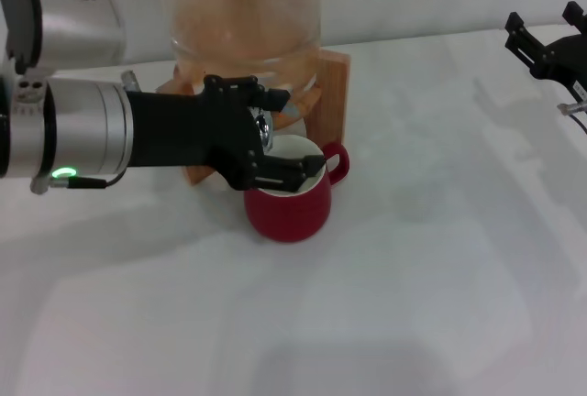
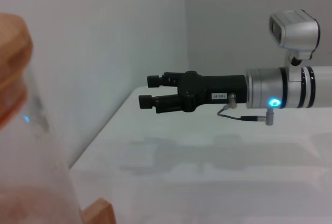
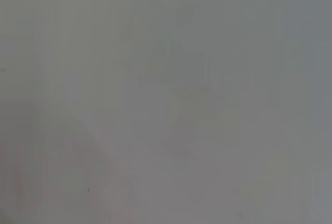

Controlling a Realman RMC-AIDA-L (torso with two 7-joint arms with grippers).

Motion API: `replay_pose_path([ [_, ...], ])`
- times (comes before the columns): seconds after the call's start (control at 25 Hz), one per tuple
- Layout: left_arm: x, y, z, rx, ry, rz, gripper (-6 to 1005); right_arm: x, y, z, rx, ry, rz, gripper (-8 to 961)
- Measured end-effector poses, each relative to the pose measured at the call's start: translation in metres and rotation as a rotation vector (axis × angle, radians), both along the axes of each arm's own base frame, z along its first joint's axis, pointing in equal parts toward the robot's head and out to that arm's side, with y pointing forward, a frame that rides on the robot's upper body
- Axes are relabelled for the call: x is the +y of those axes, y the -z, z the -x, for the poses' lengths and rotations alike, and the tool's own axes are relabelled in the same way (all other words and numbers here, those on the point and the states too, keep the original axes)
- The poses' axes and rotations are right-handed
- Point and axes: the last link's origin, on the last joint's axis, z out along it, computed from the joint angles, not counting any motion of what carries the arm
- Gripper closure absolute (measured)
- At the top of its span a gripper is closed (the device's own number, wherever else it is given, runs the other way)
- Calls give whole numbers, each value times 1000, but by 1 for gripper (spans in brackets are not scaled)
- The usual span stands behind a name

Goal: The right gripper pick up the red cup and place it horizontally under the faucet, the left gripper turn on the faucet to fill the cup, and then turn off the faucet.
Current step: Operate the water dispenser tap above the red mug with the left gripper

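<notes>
Head view has our left gripper [image 1: 292, 135] reaching in at the faucet [image 1: 265, 128], fingers spread apart around it, right above the red cup [image 1: 288, 197]. We see the cup sitting upright on the white table [image 1: 413, 277], just under the spout, against the wooden stand [image 1: 332, 84]. Our right gripper [image 2: 144, 91] hangs well off to the side, fingers wide apart, holding nothing.

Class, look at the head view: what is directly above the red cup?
The left gripper reaches over the cup, at the chrome faucet. The gripper covers most of the faucet and the cup's inside, so any water is unseen.
</notes>
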Motion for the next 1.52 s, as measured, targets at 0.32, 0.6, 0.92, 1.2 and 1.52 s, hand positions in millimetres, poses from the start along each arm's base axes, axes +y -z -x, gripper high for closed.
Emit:
replay_pose_path([
  [0.32, -3, 1, 8, -2, -26, 2, 120, -3, 1, -4, -11, 12, 1, 93],
  [0.6, -1, 3, 13, 8, -37, -5, 120, -1, 2, -2, -16, 6, 3, 94],
  [0.92, 6, 8, 11, 23, -21, -1, 120, -2, 2, -1, -16, 2, 2, 94],
  [1.2, 11, 14, 8, 38, -10, 18, 120, -3, 1, -3, -15, 6, -2, 93],
  [1.52, 13, 15, 3, 42, 10, 19, 120, -3, 0, -3, -21, 7, -5, 93],
])
